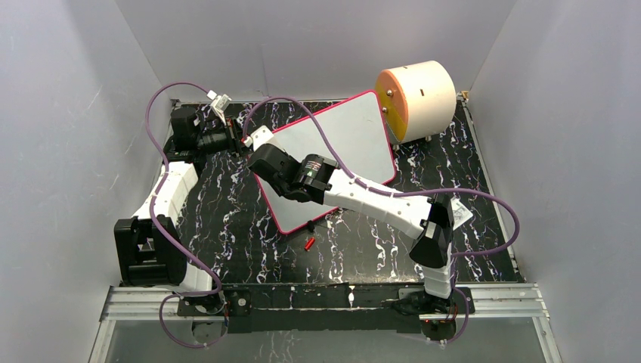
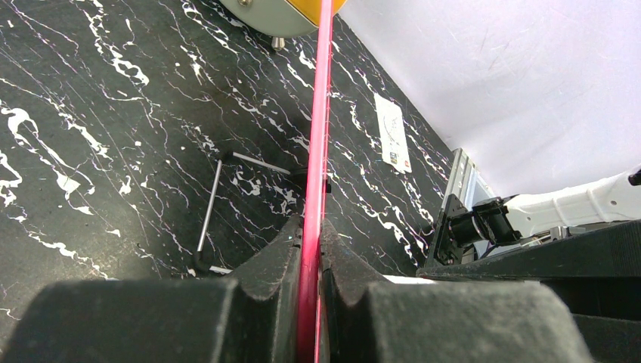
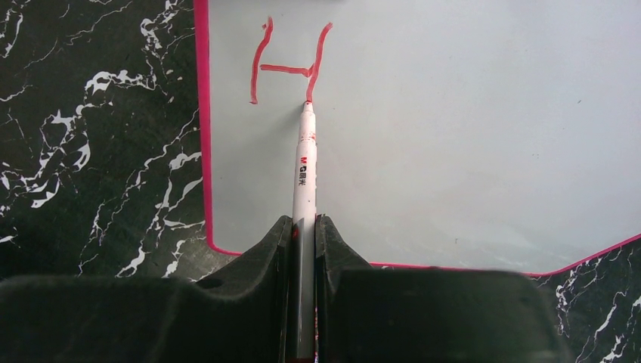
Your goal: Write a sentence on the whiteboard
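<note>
Right tool [image 3: 304,227] grasping marker [image 3: 305,162], tip at red H [image 3: 287,69] upper left, left tool [image 2: 310,242] clenched on rim of whiteboard [image 2: 321,113]

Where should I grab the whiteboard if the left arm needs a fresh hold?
The whiteboard's thin pink-rimmed edge, approached edge-on from the left, as the left gripper clamps it: a flat sheet offers jaws only an edge, and the right gripper's marker works the face.

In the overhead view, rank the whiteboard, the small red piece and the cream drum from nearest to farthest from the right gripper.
1. whiteboard: directly under the right gripper.
2. small red piece: on the table, just off the board's near edge.
3. cream drum: far right corner, beyond the board.
</note>
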